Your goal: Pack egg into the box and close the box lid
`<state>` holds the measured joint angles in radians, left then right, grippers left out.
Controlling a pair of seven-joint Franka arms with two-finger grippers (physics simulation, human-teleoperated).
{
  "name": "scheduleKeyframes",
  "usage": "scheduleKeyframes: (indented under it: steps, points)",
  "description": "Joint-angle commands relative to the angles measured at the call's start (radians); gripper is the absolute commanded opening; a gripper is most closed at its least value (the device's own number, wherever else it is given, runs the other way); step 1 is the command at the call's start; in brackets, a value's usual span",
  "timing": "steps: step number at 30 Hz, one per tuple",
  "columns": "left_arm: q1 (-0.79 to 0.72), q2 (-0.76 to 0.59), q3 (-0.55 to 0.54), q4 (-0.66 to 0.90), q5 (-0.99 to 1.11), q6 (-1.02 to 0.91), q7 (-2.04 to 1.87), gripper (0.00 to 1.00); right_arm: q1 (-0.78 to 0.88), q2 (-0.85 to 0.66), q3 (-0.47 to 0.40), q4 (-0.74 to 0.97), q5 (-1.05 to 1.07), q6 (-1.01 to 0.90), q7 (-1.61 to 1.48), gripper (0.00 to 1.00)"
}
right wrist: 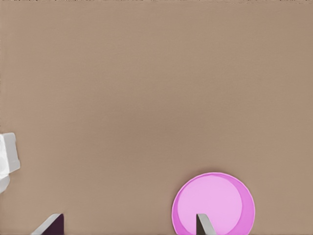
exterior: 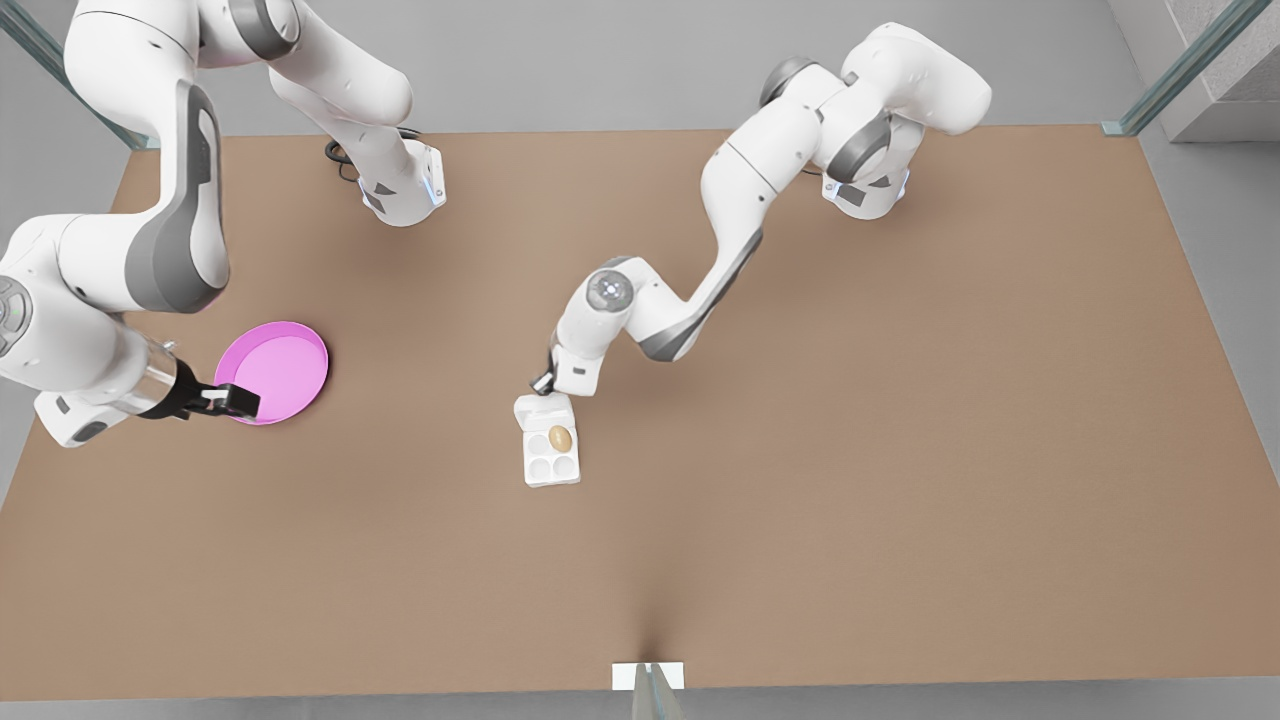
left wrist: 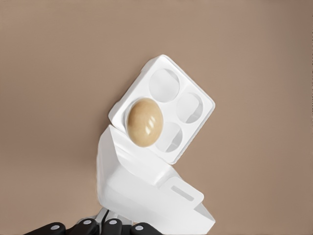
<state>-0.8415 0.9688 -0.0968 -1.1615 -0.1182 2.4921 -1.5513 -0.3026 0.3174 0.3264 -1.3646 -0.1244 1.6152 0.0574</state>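
The white box [exterior: 530,470] lies mid-table with its four cups facing up. The tan-brown egg [exterior: 560,438] sits in the cup beside the hinge, on the front view's right. In the left wrist view the egg [left wrist: 145,122] fills one cup of the box [left wrist: 208,105], and the other cups hold nothing. The box lid [exterior: 545,408] stands tilted up from its hinge, partly raised. My left gripper [exterior: 545,385] is at the box lid [left wrist: 146,191], shut on its free edge. My right gripper [exterior: 235,400] is open, far off at the front view's left.
A round pink dish [exterior: 275,370] with nothing in it lies under the right gripper's fingertips [right wrist: 203,225]; the pink dish [right wrist: 215,200] also appears in the right wrist view. Bare brown table stretches around the box. A small white bracket [exterior: 648,676] sits at the near table edge.
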Motion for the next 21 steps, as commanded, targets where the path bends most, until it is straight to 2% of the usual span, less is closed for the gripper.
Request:
scheduleKeyframes:
  steps: [1,12,14,15,16,17,19,20,21]
  points:
    - [0.007,-0.001,0.002,0.002,0.0,0.024,-0.082,0.21,-0.001,-0.001,0.0,0.001,0.011,0.017,-0.166,1.0]
    - [0.07,-0.018,0.012,0.016,0.012,0.022,-0.049,0.21,0.002,-0.001,-0.003,0.027,-0.02,0.017,-0.169,1.0]
    - [0.068,-0.079,0.014,0.016,0.009,-0.025,-0.05,0.21,-0.026,-0.001,-0.003,0.036,-0.015,0.017,-0.172,1.0]
    - [0.094,-0.148,0.016,0.016,0.006,-0.128,-0.049,0.21,-0.017,-0.001,-0.001,0.035,-0.024,0.017,-0.174,1.0]
    - [0.166,-0.199,0.012,0.017,0.009,-0.348,-0.041,0.56,-0.009,0.0,-0.001,0.035,-0.029,0.017,-0.172,1.0]
    - [0.246,-0.223,0.011,0.02,0.011,-0.527,0.048,1.0,-0.01,0.0,-0.001,0.035,-0.029,0.017,-0.172,1.0]
    - [0.504,-0.225,0.008,0.143,0.008,-0.92,0.726,1.0,-0.023,-0.001,-0.001,0.036,-0.026,0.017,-0.177,1.0]
    - [0.637,-0.231,0.009,0.154,0.009,-1.01,1.019,1.0,-0.018,-0.001,-0.001,0.036,-0.026,0.017,-0.177,1.0]
    - [0.699,-0.265,0.017,0.154,0.015,-1.032,1.23,1.0,-0.012,0.0,-0.001,0.036,-0.026,0.017,-0.175,1.0]
